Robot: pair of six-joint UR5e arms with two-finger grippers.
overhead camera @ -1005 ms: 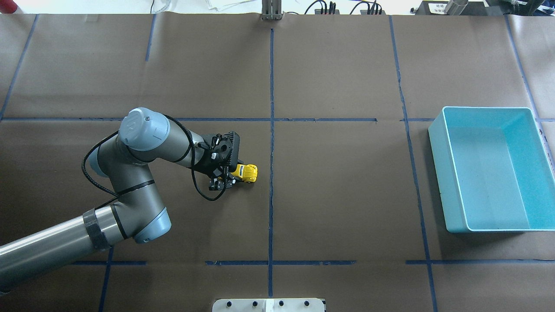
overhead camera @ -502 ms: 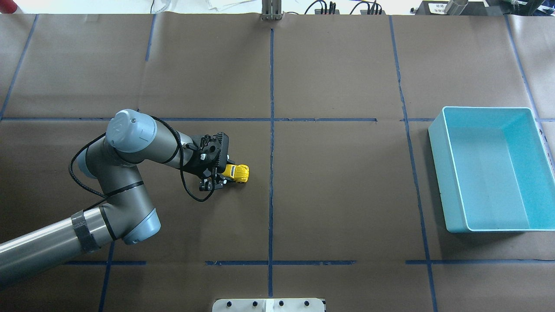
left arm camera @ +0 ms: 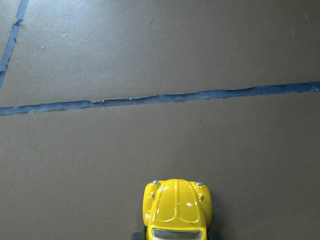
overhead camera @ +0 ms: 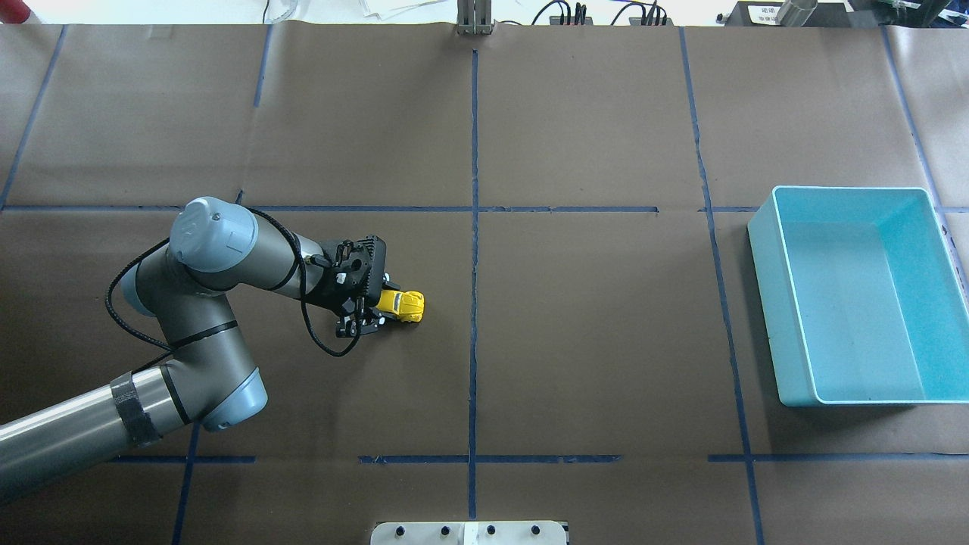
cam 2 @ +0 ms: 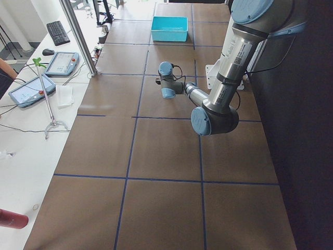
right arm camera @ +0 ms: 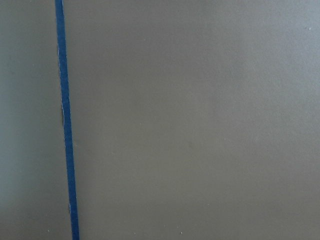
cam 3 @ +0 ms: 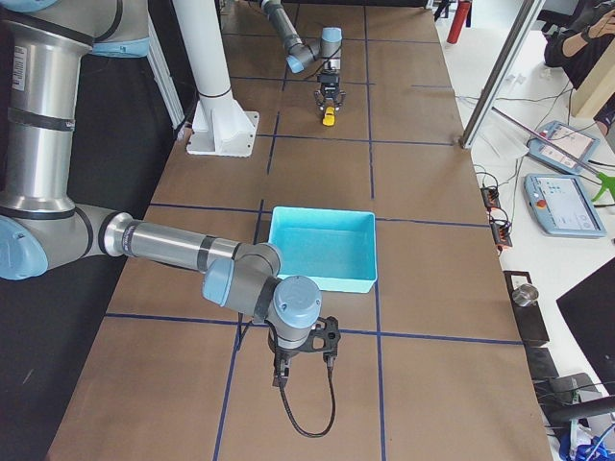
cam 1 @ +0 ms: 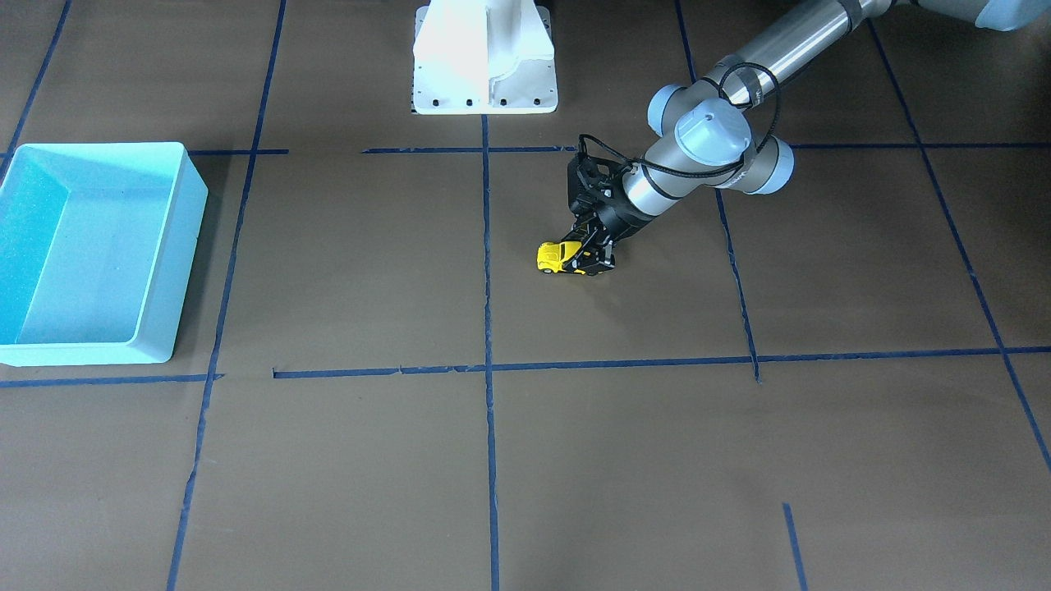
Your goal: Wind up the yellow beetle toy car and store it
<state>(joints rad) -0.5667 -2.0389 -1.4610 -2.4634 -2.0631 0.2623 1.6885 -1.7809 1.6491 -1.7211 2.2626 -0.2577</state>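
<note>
The yellow beetle toy car [overhead camera: 406, 305] is at table level, left of the centre tape line. It also shows in the front view [cam 1: 553, 256], the right side view [cam 3: 329, 117] and the left wrist view [left arm camera: 177, 207], with its nose pointing away from the wrist. My left gripper [overhead camera: 376, 308] is shut on the car's rear; it also shows in the front view [cam 1: 589, 256]. My right gripper [cam 3: 306, 351] shows only in the right side view, low over the paper in front of the bin. It is wide open.
A turquoise bin [overhead camera: 764, 280] stands at the table's right side, and it also shows in the front view [cam 1: 187, 238]. Brown paper with blue tape lines [overhead camera: 474, 227] covers the table. The white robot base [cam 1: 484, 57] is at the near edge.
My left arm has drawn back to the left, and the yellow car has moved left with it along the table. The bin has not moved.
</note>
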